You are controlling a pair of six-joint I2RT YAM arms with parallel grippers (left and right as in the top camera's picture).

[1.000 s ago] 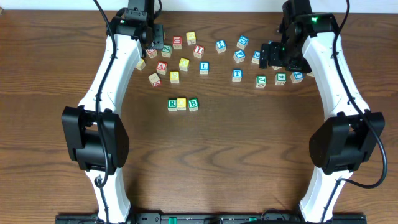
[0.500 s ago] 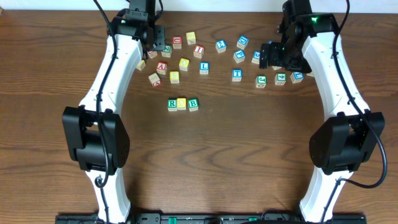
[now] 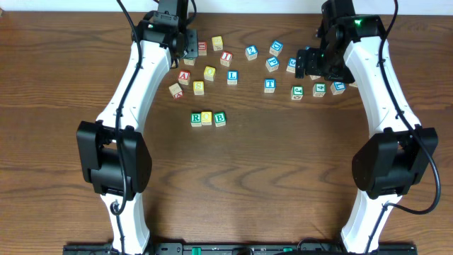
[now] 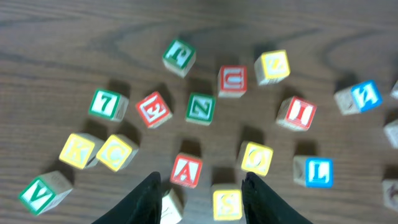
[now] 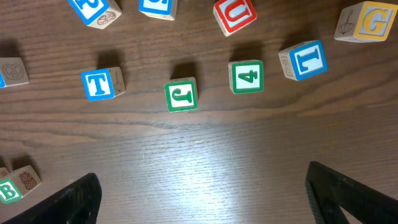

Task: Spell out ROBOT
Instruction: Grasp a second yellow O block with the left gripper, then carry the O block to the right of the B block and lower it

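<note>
A row of three blocks reads R (image 3: 196,118), O (image 3: 207,117), B (image 3: 220,118) at the middle of the table. A loose yellow O block (image 3: 209,72) lies in the left cluster and shows in the left wrist view (image 4: 256,157). A blue T block (image 3: 270,85) lies in the right cluster and shows in the right wrist view (image 5: 99,84). My left gripper (image 3: 187,48) hovers open and empty over the left cluster (image 4: 202,186), above the red A (image 4: 186,170) and yellow S (image 4: 227,204). My right gripper (image 3: 311,65) hovers wide open and empty (image 5: 205,186) over bare wood.
Several loose letter blocks lie along the far side: blue L (image 3: 232,76), red A (image 3: 184,76), yellow S (image 3: 199,87). The right wrist view shows green J (image 5: 181,95), green 4 (image 5: 247,76), red U (image 5: 235,14) and yellow G (image 5: 367,22).
My left arm has shifted a little to the right over the left cluster. The right arm and the blocks have not moved.
</note>
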